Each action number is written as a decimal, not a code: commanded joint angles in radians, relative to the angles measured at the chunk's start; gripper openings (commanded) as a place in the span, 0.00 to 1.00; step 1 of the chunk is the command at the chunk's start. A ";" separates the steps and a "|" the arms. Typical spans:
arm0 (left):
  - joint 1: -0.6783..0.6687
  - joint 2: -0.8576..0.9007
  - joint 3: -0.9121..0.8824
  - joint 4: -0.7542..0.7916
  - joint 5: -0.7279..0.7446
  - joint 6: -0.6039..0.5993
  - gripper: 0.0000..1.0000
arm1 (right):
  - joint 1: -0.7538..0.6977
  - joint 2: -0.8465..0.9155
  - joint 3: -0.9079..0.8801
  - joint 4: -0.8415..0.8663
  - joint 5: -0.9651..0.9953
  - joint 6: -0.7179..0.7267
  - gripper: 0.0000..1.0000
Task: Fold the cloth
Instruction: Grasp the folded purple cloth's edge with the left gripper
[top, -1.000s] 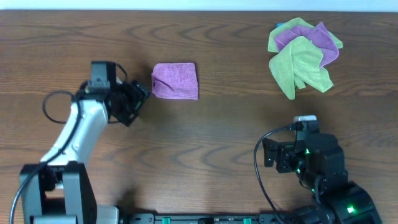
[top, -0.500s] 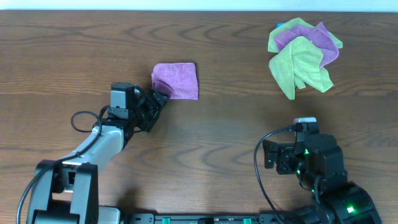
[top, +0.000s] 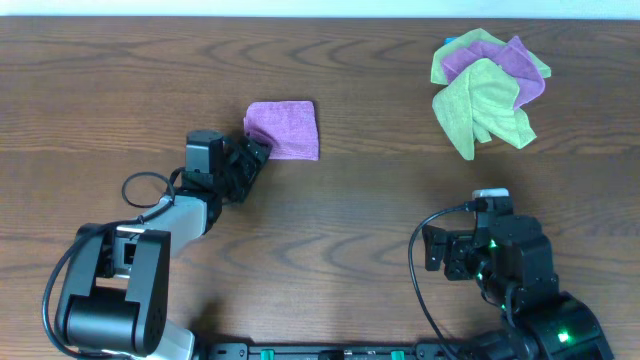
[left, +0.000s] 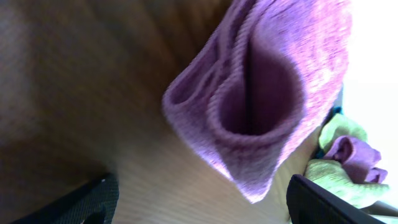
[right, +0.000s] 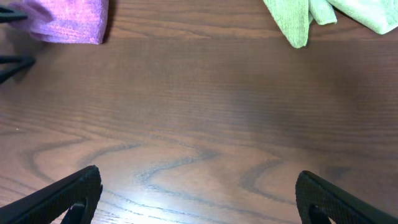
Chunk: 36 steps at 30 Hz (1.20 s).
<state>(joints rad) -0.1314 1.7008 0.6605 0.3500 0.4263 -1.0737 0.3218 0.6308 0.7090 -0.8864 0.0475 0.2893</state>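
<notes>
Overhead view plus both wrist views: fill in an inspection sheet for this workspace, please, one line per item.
Surface: wooden table, dark brown, no stains seen.
Job's things: folded purple cloth, lying left of centre; its layered folds show in the left wrist view.
Clutter: pile of green and purple cloths, crumpled, far right, apart from the folded one.
Grippers: left gripper open, at the folded cloth's near left corner; contact cannot be told. Right gripper open, holding nothing, over bare table.
Cables: left arm cable looped beside the arm; right arm cable arcing at its side; neither near the cloths.
Surroundings: pale strip beyond the far edge; nothing else seen.
</notes>
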 joint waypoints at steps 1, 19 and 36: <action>-0.002 0.024 -0.005 0.018 -0.034 -0.006 0.88 | -0.008 -0.004 -0.005 -0.001 0.001 0.018 0.99; -0.033 0.196 -0.005 0.216 -0.111 -0.074 0.84 | -0.008 -0.004 -0.005 -0.001 0.001 0.018 0.99; -0.053 0.320 -0.004 0.371 -0.166 0.074 0.44 | -0.008 -0.004 -0.005 -0.001 0.001 0.018 0.99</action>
<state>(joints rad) -0.1814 1.9400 0.6880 0.7490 0.2981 -1.0515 0.3218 0.6308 0.7090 -0.8860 0.0475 0.2893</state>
